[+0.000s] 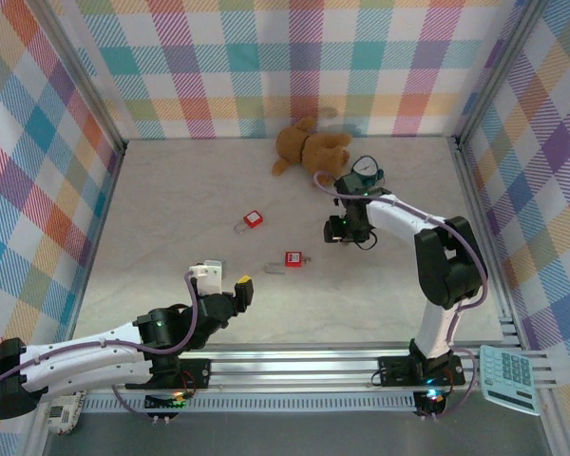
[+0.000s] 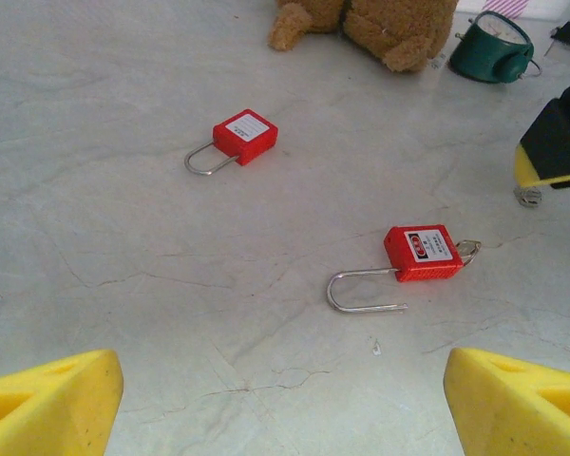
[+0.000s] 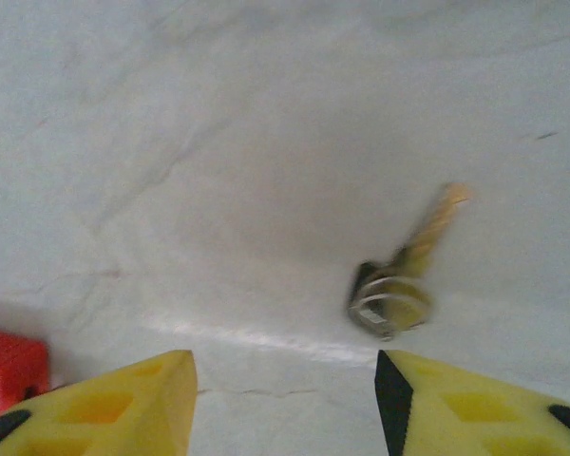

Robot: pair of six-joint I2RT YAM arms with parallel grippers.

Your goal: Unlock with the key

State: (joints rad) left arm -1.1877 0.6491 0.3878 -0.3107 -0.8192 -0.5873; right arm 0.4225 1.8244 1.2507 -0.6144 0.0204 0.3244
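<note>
Key (image 3: 391, 296), right wrist view: small metal piece lying flat on the table (image 3: 266, 114), right of centre, with its rounded head low and its thin shaft running to the upper right; blurred. It is judged light, rigid and slick, and it sits too flat on the surface for an easy pinch. The head is the thicker part and the better place to grasp, which leaves the shaft free for a keyhole. Right gripper (image 3: 283, 366) stands partly open at the lower edge, its yellow fingers (image 3: 123, 394) apart with nothing between them. The key lies just beyond the finger at lower right, untouched.

Left wrist view: left gripper (image 2: 283, 370) is wide, with fingers at the two lower corners, and holds nothing. Open padlock (image 2: 423, 252) lies right of centre, its shackle free at one end; a small silvery bit at its right end cannot be identified. Shut padlock (image 2: 244, 135) sits at upper left. The right gripper shows at the right edge, with the key just beneath it.

Top view: the right gripper hangs right of centre, with the open padlock to its lower left. The left gripper hovers at lower left, well apart from both padlocks.
</note>
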